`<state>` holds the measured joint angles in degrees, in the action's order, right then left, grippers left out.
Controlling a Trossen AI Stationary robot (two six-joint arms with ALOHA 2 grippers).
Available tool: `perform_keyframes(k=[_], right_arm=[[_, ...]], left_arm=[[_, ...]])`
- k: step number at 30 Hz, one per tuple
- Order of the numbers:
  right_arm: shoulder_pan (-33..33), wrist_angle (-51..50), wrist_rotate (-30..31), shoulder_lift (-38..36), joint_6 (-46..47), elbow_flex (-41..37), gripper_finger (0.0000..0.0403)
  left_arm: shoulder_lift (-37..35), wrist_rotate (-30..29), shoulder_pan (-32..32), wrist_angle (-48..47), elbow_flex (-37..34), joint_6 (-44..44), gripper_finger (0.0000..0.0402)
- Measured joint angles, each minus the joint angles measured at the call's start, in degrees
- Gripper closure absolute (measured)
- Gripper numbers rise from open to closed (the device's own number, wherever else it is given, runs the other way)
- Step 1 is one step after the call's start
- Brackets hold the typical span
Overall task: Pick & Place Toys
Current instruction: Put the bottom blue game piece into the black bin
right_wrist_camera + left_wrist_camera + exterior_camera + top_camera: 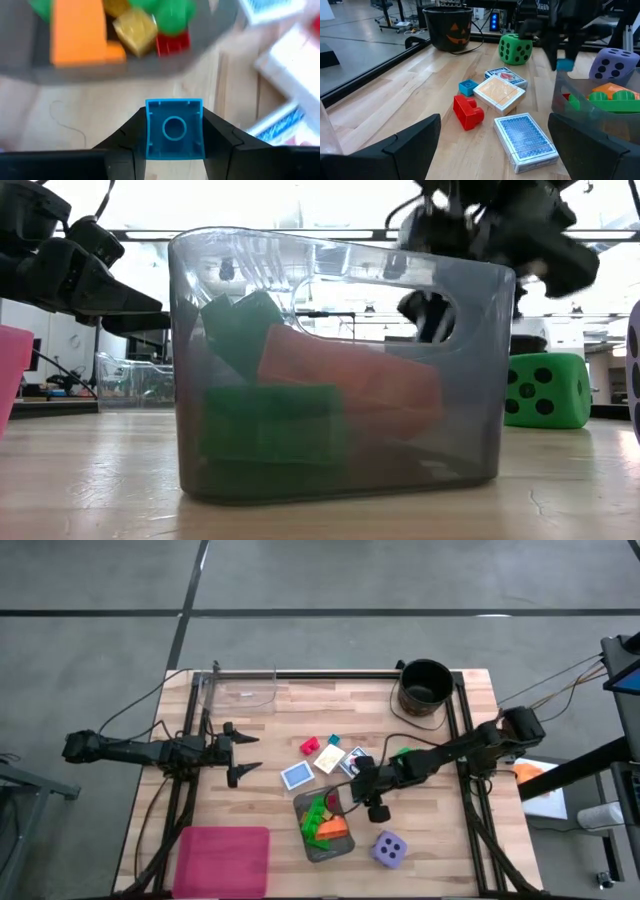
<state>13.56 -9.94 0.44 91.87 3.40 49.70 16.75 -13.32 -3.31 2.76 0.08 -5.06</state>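
A grey tray (303, 804) near the table's front holds green, orange, yellow and red blocks (80, 30). My right gripper (372, 802) is just right of the tray, above the table, shut on a small blue block (174, 127). On the table lie a red block (467, 111), another blue block (467, 87), and three flat cards (525, 141). A green die (402, 753) stands behind them and a purple die (389, 850) stands right of the tray. My left gripper (245, 753) is open and empty at the table's left. My right gripper pinches the small blue block by two opposite sides (149, 131) between its two fingers. The fingers point down from above. The block is lifted clear of the table beside the tray's rim (560, 80), its hollow underside (174, 126) turned toward the wrist.
A black round bucket (425, 688) stands at the far right. A clear container (240, 690) stands at the far left. A pink object (225, 860) lies at the near left corner. Cables run across the table by the bucket.
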Motion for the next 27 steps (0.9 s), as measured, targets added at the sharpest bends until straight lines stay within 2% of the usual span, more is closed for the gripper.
perform_keyframes(k=[7,13,15,27], right_arm=[[1.86,11.93,-0.83,-2.19,-3.84,-0.42,0.0274],[2.52,29.83,-9.57,2.84,-6.67,-0.38,0.0274],[2.52,32.33,-10.82,4.94,-6.80,-0.37,0.0274],[1.71,24.36,-10.53,12.02,-6.32,3.80,0.0274]], left_arm=[[0.00,0.00,0.02,0.01,0.00,0.00,0.0033],[0.00,0.00,0.02,0.02,0.00,-0.04,0.0033],[0.00,0.00,0.01,0.02,0.00,-0.15,0.0033],[-0.02,0.00,0.02,0.02,0.00,-0.37,0.0033]])
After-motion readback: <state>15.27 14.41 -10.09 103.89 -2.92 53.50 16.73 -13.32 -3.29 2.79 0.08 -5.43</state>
